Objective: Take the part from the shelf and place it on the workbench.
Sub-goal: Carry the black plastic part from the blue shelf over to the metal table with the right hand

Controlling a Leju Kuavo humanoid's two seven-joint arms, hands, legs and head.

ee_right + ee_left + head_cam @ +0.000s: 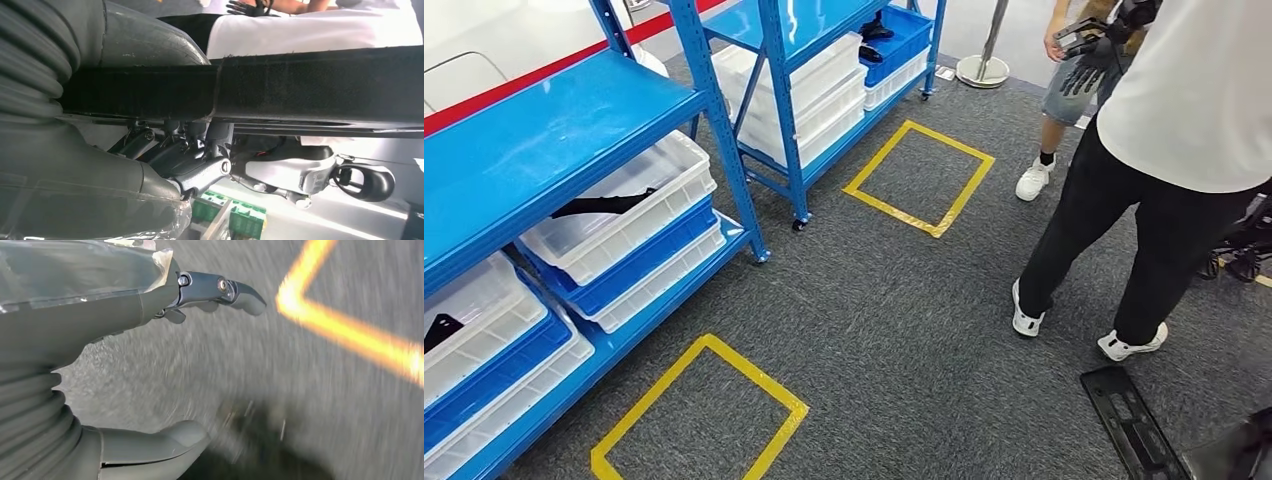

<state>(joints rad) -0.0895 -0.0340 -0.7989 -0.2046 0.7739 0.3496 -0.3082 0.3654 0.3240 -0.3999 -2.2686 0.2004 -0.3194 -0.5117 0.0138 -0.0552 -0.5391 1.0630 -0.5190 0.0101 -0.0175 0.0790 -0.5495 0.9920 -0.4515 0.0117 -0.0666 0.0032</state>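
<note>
The right hand (195, 170) grips a long black part (310, 85): in the right wrist view its fingers curl under the flat, felt-like bar, which runs straight across the palm so its weight sits along the hand and does not hang from one end. In the head view the same part (1136, 425) shows at the near right, a flat black strip held low over the grey carpet (904, 320). So the part is already off the shelf and in the hand, not yet on any desk.

The left hand (220, 292) holds nothing. Its fingers are spread loosely and point down at the carpet beside a yellow tape line (350, 335); it looks free for balance, not for work.

On the left stand 2 blue shelves (554, 130), with white and blue bins (624, 210) stacked on their lower levels. Each bin is open at the top, so that a part can be lifted straight out; more dark parts lie in white and blue bins. 2 yellow tape squares (699, 410) on the carpet probably mark standing spots in front of each shelf. A person (1164, 150) in a white shirt and black trousers stands to the right, close to the carrying path, and could be brushed by the long part.
</note>
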